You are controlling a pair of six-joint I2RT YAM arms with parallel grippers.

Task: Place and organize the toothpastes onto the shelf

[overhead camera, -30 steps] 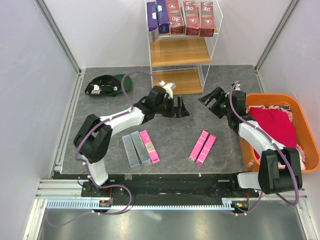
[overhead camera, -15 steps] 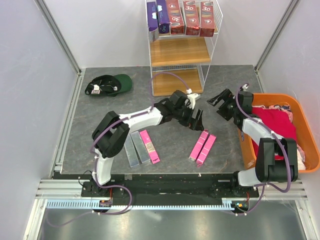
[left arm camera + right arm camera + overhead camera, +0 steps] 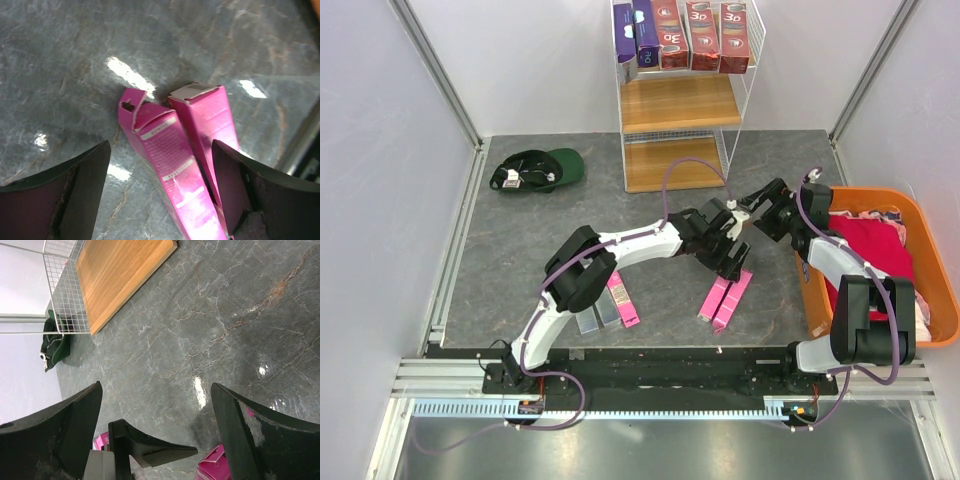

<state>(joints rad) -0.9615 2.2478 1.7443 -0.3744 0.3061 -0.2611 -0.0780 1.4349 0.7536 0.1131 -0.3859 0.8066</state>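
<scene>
Tabletop of grey marbled stone (image 3: pixel 520 250) carries the whole scene. At its far edge stands the shelf (image 3: pixel 680 103), a tall white wire-frame rack with three light-brown wooden boards. On its top board toothpastes stand upright in a row: two purple cartons (image 3: pixel 638 35) at the left and three dark red cartons (image 3: pixel 703 30) printed with a white "3D" to their right. An orange plastic basket (image 3: pixel 865 193) sits at the table's right side with a red cloth (image 3: pixel 865 250) in it. The left arm (image 3: pixel 640 240) reaches across to the right of centre. The left gripper (image 3: pixel 160 147) hangs over a pair of bright pink cartons (image 3: pixel 725 293) that lie side by side and touching on the stone, one with its end torn open. Its fingers stand apart on either side of the pair, grasping nothing. The right gripper (image 3: pixel 156 386) hovers nearby over bare stone, between the shelf and the basket, spread wide and holding nothing. A dark green cap (image 3: pixel 545 168) lies at the far left. Near the front, partly hidden under the left arm's elbow, a third bright pink carton (image 3: pixel 625 303) and silver-grey cartons (image 3: pixel 600 316) lie side by side.
</scene>
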